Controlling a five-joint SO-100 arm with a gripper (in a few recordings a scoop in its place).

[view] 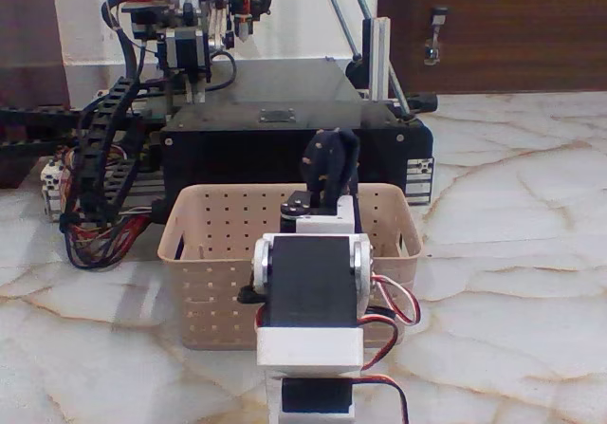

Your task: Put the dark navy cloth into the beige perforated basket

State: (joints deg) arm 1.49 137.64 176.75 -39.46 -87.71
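Fixed view shows the gripper [332,163] closed on the dark navy cloth [325,158], held above the far part of the beige perforated basket [204,263]. I think it should lower inside the rim before opening, so the cloth cannot fall behind.

Arm [313,301]: white printed shells boxing black servo blocks, corners rounded. Largest servo block below the tool, set in a white bracket with a white base slab. Red, white and black servo leads [394,315] loop out on the right. Tool [330,163]: dark, detail unclear.
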